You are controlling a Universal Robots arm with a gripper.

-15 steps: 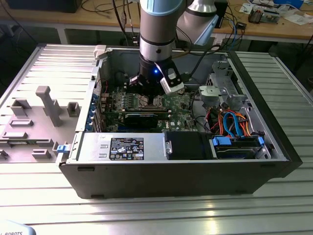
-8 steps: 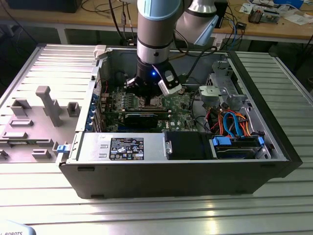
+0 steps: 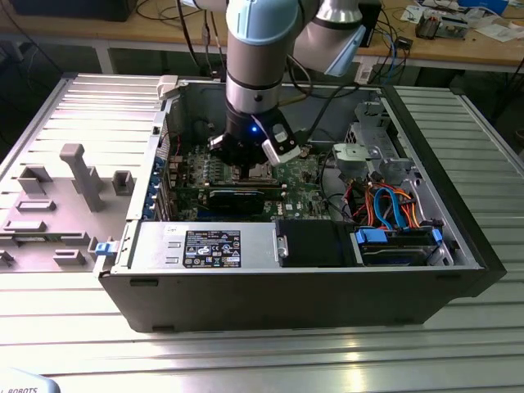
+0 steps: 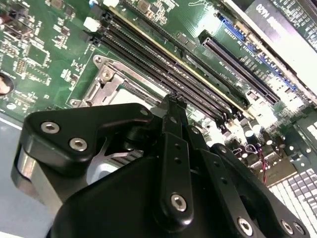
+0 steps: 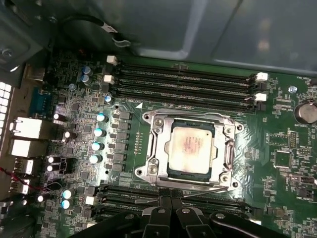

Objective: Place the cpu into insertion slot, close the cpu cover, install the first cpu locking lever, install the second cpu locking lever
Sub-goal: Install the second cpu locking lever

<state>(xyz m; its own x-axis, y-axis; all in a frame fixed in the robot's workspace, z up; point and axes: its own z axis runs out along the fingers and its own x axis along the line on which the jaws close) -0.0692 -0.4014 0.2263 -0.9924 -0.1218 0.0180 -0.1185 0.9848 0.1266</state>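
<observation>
Hovering low inside the open computer case, the gripper has its black fingers pressed together, pinching nothing, tips at the near edge of the insertion slot. The cpu, dull grey square, lies seated in the slot, just beyond the fingertips. The cpu cover, thin bright steel frame, looks closed flat around it. A thin lever wire along the near edge; latched or not, hard to tell. Green motherboard, matte.
</observation>
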